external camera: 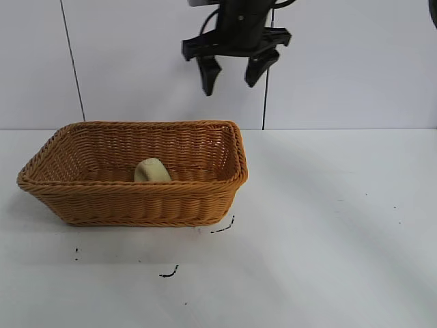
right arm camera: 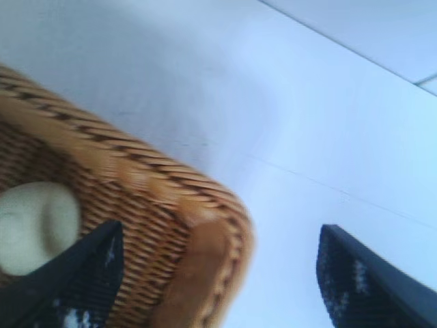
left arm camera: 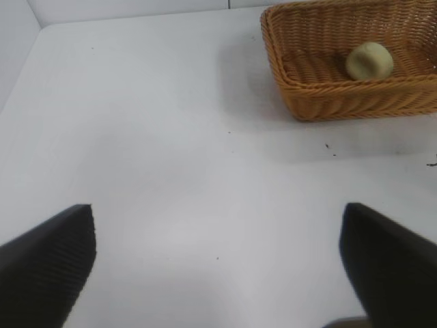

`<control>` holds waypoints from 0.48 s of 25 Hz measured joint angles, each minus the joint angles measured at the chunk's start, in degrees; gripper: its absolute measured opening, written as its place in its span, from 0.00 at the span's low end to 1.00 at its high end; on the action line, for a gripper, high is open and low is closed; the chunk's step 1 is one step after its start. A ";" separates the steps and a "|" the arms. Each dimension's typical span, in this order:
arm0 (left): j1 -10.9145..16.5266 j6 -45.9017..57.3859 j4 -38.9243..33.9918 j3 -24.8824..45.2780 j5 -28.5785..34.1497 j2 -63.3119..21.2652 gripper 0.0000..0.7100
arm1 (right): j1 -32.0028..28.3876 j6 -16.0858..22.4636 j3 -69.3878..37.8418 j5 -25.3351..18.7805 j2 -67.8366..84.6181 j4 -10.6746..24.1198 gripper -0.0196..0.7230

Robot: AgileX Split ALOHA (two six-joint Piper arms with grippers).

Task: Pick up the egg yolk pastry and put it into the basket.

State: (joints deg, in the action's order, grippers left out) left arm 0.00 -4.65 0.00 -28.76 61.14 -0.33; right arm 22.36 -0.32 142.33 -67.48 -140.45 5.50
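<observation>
The egg yolk pastry (external camera: 152,171), a small pale cream bun, lies inside the tan wicker basket (external camera: 205,198) on the white table; it also shows as the pastry (left arm camera: 369,61) in the basket (left arm camera: 321,96) and as the pastry (right arm camera: 34,225) inside the basket's rim (right arm camera: 205,205). High above the basket's right end hangs my right gripper (external camera: 233,74), open and empty; in its own view the right gripper (right arm camera: 218,263) straddles the basket's corner from above. My left gripper (left arm camera: 218,256) stands open over bare table, well away from the basket.
Small black marks (external camera: 222,227) lie on the white table (external camera: 328,239) in front of the basket. A white wall with a dark vertical cable (external camera: 72,61) stands behind.
</observation>
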 joint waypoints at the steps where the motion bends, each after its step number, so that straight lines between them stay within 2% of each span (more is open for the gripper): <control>1: 0.00 0.00 0.00 0.00 0.00 0.00 0.98 | -2.02 0.00 0.00 -0.02 0.00 0.05 0.78; 12: 0.00 0.00 0.00 0.00 0.00 0.00 0.98 | -19.75 0.32 0.00 -2.10 0.76 -0.51 0.78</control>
State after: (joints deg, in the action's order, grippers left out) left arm 0.00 -4.65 0.00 -28.76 61.14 -0.33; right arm 2.61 0.00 142.33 -69.58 -139.69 4.99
